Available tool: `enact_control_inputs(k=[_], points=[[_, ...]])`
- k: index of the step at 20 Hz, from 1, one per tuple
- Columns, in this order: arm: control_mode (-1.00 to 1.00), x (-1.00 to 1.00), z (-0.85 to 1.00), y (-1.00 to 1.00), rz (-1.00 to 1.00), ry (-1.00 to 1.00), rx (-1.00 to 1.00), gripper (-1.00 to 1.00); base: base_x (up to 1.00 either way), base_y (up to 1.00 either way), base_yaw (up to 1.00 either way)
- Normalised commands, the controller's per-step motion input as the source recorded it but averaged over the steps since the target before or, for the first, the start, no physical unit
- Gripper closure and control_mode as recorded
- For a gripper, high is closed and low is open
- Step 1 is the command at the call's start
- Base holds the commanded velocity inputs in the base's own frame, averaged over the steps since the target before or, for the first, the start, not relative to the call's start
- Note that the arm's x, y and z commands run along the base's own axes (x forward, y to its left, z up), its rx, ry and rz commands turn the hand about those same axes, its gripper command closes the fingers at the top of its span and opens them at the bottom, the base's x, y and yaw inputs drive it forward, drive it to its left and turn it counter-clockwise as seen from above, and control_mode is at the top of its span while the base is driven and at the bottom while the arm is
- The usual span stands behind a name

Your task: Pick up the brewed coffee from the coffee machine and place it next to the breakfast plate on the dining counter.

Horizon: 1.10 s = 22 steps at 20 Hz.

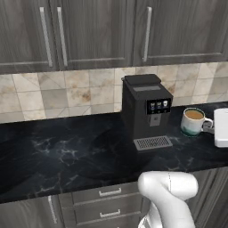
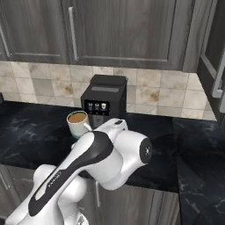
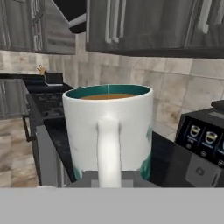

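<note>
Left base view: the brewed coffee (image 1: 193,121) is seen off the coffee machine (image 1: 146,109) already, out to the right of its drip tray and apparently lifted a bit over the desk (image 1: 67,156), near the back-right part of the stretch in view. The handle is turned away from the machine, toward the white hand at the frame edge.

Right base view: the mug (image 2: 78,122) is found just left of the machine (image 2: 103,102), with the arm's bulk in front, so the claw itself is hidden here.

Hand view: the handle (image 3: 109,151) stands upright dead centre, straight ahead of the claw, which is shut on it. Judging by that, the mug's upright axis needs to be kept level during the carry to the dining counter.
</note>
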Motion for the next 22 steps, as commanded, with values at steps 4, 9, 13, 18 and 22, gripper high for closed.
enact_control_inputs(k=[4,9,13,18,22], points=[[-1.0,-0.22,-0.15,0.49,0.24,0.09,-0.02,1.0,0.0,0.0,0.0],[1.0,-0.06,-0.02,0.09,0.06,0.01,0.0,1.0,-0.28,0.43,0.25],[1.0,0.0,0.0,0.0,0.0,0.0,0.0,1.0,-0.35,0.61,0.46],[1.0,0.0,0.0,0.0,0.0,0.0,0.0,1.0,-0.41,0.54,0.55],[1.0,0.0,0.0,0.0,0.0,0.0,0.0,1.0,-0.62,0.49,0.59]])
